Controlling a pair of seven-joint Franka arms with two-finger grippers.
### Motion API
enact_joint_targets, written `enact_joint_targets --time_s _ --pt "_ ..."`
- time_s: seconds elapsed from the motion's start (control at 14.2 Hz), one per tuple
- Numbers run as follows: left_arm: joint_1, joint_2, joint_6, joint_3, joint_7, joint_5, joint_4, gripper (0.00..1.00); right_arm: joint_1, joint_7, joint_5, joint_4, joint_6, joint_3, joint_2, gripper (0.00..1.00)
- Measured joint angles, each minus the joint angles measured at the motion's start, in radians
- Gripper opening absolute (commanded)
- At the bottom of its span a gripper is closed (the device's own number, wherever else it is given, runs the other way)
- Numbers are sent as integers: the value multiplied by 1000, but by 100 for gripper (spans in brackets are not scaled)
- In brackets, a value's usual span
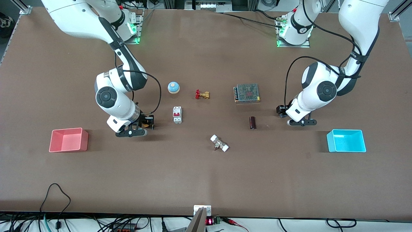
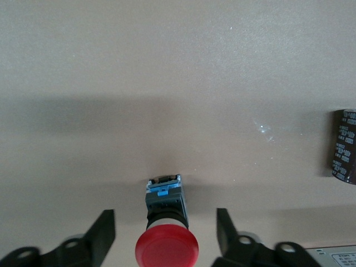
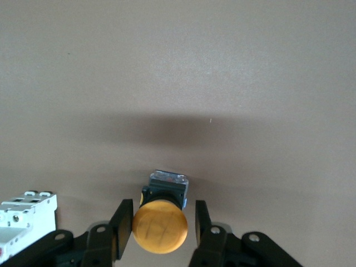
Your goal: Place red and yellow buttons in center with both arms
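The yellow button [image 3: 161, 222] lies between the half-open fingers of the right claw [image 3: 158, 233], while the red button [image 2: 166, 236] is seen lying on the bench [image 1: 206, 174] between the wide-spread fingers of the left claw [image 2: 166, 233], cap toward the wrist.

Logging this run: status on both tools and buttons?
Right tool half open around yellow button. Left tool open around red button. Center occupied.

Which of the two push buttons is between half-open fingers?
The yellow button: the right gripper has its fingers half open around its cap. The red button sits between the left gripper's wide-open fingers, untouched.
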Motion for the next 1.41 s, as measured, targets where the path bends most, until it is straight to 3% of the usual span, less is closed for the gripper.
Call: enact_joint_targets --time_s 0.07,0.14,0.28,0.49,0.84,1.05,1.27,1.41 --pt "0 -1 1 0 0 0 3 100 0 0 0 1 2 0 0 94" --pt "0 -6 1 0 0 0 10 100 0 0 0 3 4 0 0 100" --pt "4 -39 -41 1 4 2 51 100 -1 0 1 23 6 -1 -5 100" --pt "14 -92 -289 3 42 2 235 100 -25 -19 18 96 -108 -5 -56 100" --pt "24 -106 -624 4 126 3 521 100 -102 -175 71 166 -366 -19 -229 100" --pt "32 -107 -803 4 203 3 695 100 -135 -232 72 168 -458 -81 -344 100" --pt "94 -108 -849 8 353 3 768 100 -142 -244 69 168 -547 -113 -443 100" --pt "90 -130 -851 46 400 2 774 100 -146 -243 69 166 -578 -119 -482 100"
